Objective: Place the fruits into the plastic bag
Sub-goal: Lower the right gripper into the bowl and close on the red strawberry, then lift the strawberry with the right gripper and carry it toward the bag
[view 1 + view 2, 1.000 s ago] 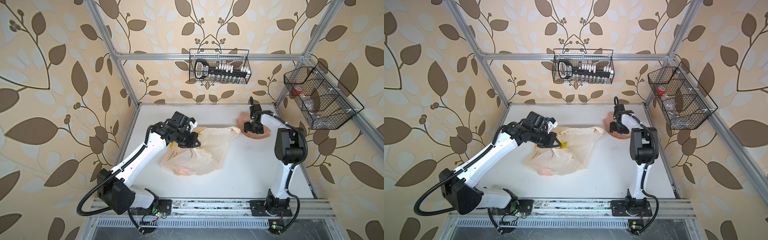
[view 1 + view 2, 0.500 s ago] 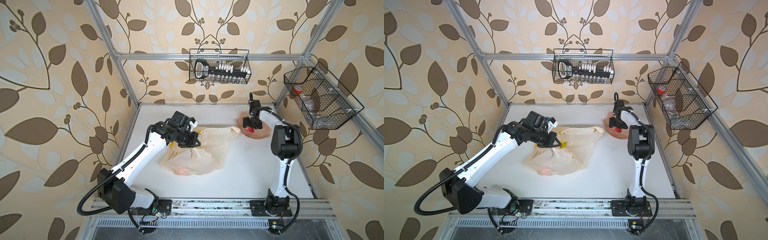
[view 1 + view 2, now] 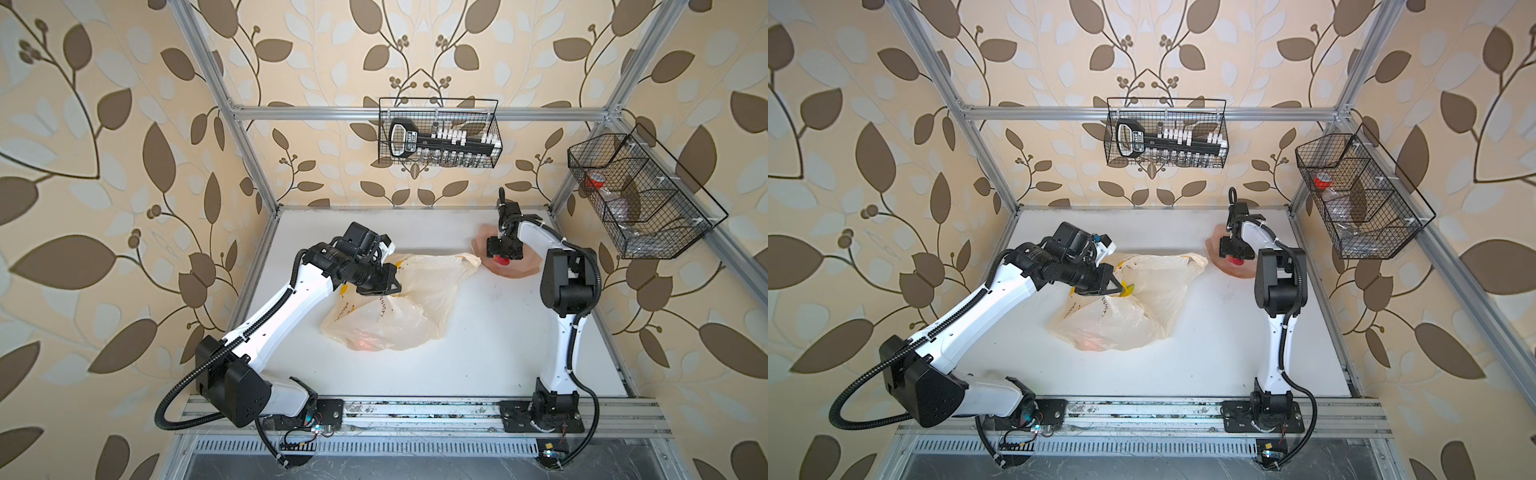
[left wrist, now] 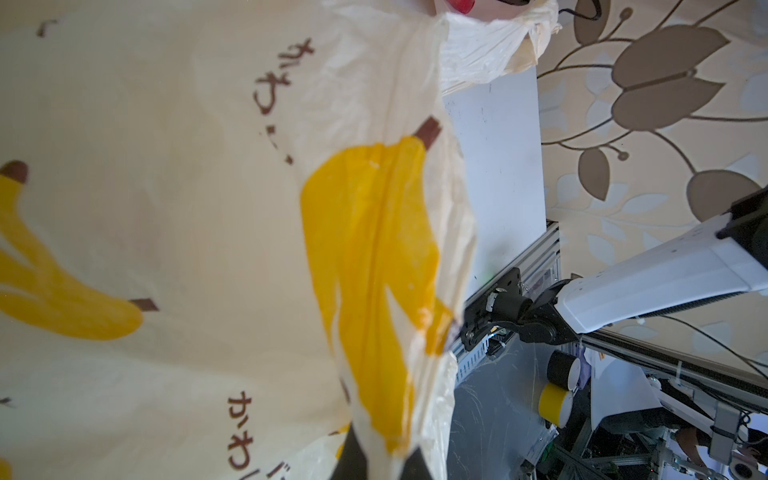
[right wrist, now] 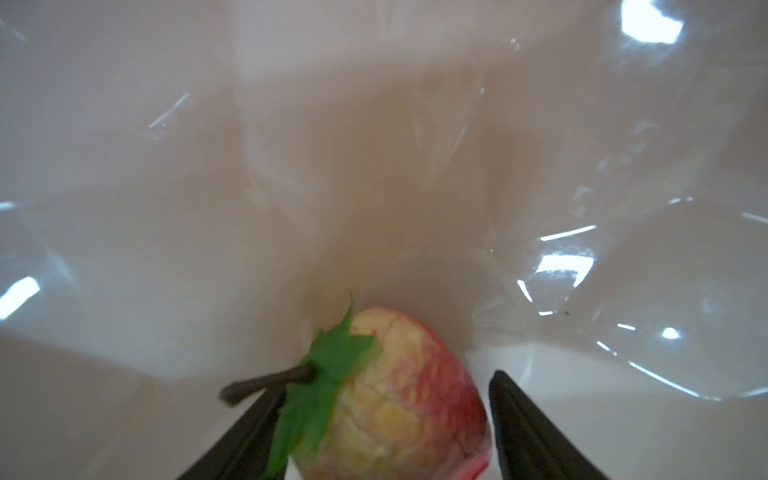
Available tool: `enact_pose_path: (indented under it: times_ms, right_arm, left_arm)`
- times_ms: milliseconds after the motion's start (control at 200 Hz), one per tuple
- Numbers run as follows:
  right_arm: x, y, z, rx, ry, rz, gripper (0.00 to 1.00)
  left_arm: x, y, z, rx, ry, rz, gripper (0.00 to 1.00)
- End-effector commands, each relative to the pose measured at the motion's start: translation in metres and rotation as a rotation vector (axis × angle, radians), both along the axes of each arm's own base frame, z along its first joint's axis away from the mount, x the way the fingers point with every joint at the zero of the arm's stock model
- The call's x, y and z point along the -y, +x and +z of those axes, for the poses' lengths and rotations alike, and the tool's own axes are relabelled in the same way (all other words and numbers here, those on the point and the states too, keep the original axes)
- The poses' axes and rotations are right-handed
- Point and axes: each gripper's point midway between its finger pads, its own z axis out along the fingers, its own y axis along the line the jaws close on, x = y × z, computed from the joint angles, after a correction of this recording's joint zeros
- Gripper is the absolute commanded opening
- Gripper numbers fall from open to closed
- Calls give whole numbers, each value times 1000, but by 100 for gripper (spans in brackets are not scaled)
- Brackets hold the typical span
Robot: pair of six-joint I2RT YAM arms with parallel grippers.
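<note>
The plastic bag [image 3: 415, 307] [image 3: 1142, 307] lies crumpled mid-table, cream with yellow banana prints and dark text. My left gripper [image 3: 390, 286] [image 3: 1117, 286] is shut on a fold of its upper edge; in the left wrist view the bag [image 4: 166, 208] fills the left and middle of the frame and its film runs between the black fingertips of the gripper [image 4: 384, 457]. A reddish fruit [image 3: 365, 343] shows through the bag's lower end. My right gripper [image 3: 503, 254] [image 5: 384, 386] stands open on the pink plate [image 3: 521, 270] [image 5: 374, 166], straddling a red-yellow fruit [image 5: 407, 415] [image 3: 503, 261] that has a green leaf and a stem.
A wire basket [image 3: 438, 137] with a black tool hangs on the back wall. A second wire basket [image 3: 636, 199] hangs on the right wall above the table edge. The aluminium rail [image 3: 415, 409] carrying both arm bases runs along the front.
My right gripper has shifted a little over the plate and come down round the red fruit, its jaws narrowing. The left arm and the bag have stayed still.
</note>
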Motion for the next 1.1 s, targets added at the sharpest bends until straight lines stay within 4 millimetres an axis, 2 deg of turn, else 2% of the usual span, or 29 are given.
enact_pose_path:
  times_ms: [0,120,235,335,435,635,725,1095]
  right_arm:
    - [-3,-1,-6,-21,17,29,67]
    - [-4,-1,-3,-12,21,30,64]
    - [-3,-2,2,-2,21,28,56]
    - [-7,-4,7,8,42,34,55]
    - [-9,-7,16,28,56,31,47]
    - [-11,-15,31,74,103,9,45]
    - [-11,-17,43,103,120,-2,45]
    - [-15,-9,119,280,221,-11,45]
  left_arm:
    - [2,-1,13,23,-7,-4,0]
    - [2,-1,14,24,-8,-4,0]
    - [2,-1,14,23,-8,-6,0]
    - [1,-2,14,26,-9,-6,0]
    - [1,-2,14,29,-13,-5,0]
    - [2,-3,15,35,-19,-8,0]
    - [2,-3,15,34,-19,-10,0]
    - [3,-2,15,33,-25,-15,0]
